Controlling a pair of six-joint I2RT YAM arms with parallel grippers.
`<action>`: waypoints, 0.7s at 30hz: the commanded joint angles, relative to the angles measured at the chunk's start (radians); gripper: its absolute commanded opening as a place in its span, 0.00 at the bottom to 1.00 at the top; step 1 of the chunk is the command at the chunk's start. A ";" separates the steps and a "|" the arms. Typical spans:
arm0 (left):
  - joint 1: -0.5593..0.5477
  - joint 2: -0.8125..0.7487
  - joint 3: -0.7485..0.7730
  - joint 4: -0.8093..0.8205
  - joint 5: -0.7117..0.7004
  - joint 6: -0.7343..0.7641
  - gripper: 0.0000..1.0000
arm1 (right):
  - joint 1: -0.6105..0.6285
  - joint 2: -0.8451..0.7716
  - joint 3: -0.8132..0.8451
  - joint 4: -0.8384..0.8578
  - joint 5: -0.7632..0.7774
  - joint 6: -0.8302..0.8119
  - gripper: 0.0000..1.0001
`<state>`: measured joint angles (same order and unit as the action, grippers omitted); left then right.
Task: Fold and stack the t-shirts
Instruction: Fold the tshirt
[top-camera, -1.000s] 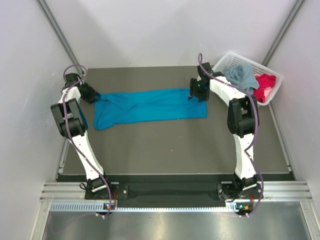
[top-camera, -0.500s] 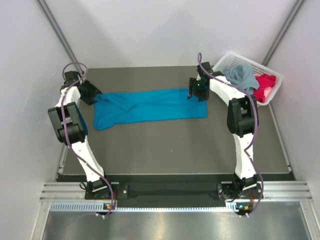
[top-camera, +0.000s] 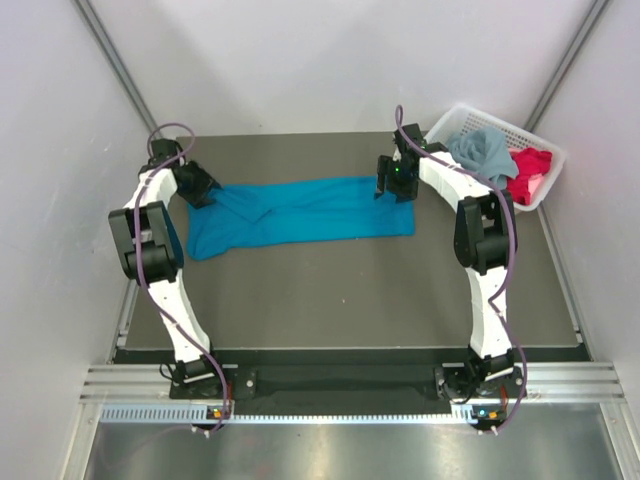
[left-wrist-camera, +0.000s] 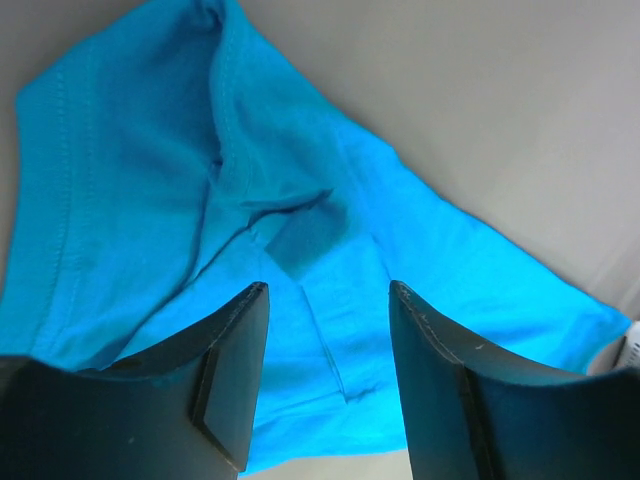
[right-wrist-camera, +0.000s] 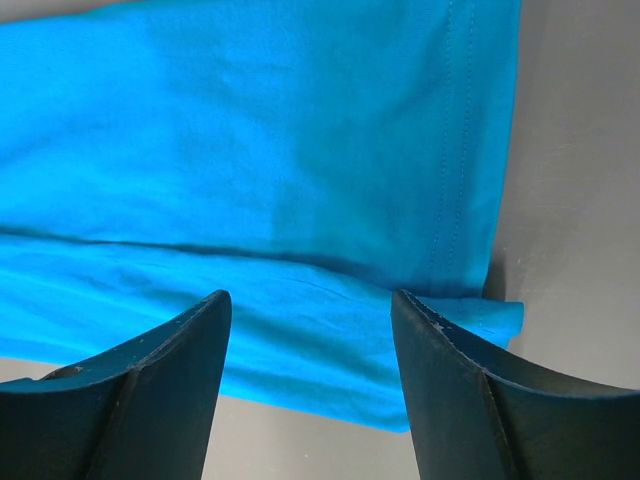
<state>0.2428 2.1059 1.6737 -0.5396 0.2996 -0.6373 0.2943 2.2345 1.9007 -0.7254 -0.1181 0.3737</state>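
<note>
The left hand (top-camera: 207, 192) and right hand (top-camera: 392, 190), open and empty, flank the half-folded teal t-shirt (top-camera: 300, 212). Gripping its 9 and 3 o'clock ends seems next.

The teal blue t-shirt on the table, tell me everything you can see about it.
The teal-blue t-shirt looks like soft, matte knit cloth. It is folded lengthwise into a long band and lies flat across the far half of the dark table. Its right end is a straight hem with double stitching. Its left end is rumpled, with overlapping folds and seams. The left gripper and right gripper sit over the two ends, jaws open, gripping nothing.
</note>
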 joint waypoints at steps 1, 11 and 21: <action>-0.020 0.032 0.061 -0.033 -0.025 -0.012 0.56 | 0.005 -0.012 0.040 0.018 -0.003 -0.015 0.66; -0.045 0.101 0.123 -0.017 -0.021 -0.004 0.34 | 0.002 -0.018 0.031 0.015 -0.011 -0.016 0.66; -0.066 0.081 0.110 0.038 0.030 -0.050 0.30 | 0.000 -0.019 0.014 0.021 -0.025 -0.012 0.66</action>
<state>0.1875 2.2143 1.7504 -0.5400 0.3019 -0.6666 0.2939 2.2345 1.8999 -0.7250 -0.1310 0.3672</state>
